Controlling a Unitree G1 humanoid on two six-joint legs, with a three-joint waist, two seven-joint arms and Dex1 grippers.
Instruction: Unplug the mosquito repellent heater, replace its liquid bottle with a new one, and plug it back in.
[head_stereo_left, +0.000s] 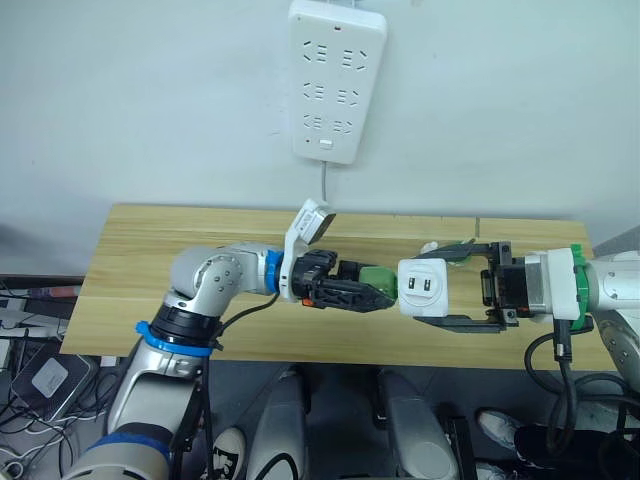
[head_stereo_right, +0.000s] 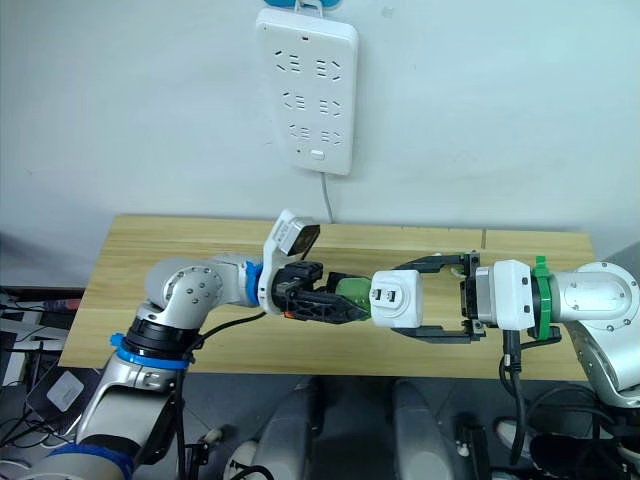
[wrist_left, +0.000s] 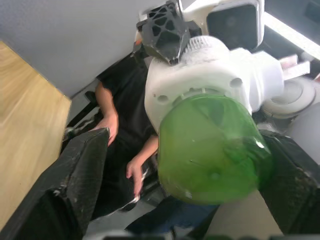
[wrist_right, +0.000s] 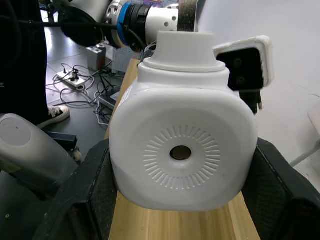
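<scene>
right gripper (head_stereo_left: 452, 286) clamps heater (head_stereo_left: 424, 288), left gripper (head_stereo_left: 372, 287) seemingly grips bottle (head_stereo_left: 379, 281)

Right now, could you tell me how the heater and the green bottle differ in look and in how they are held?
The mosquito repellent heater is white, opaque and boxy; the green bottle is translucent and rounded. The right gripper clamps the heater; the left gripper grips the bottle. Both are held above the table, joined together.
</scene>
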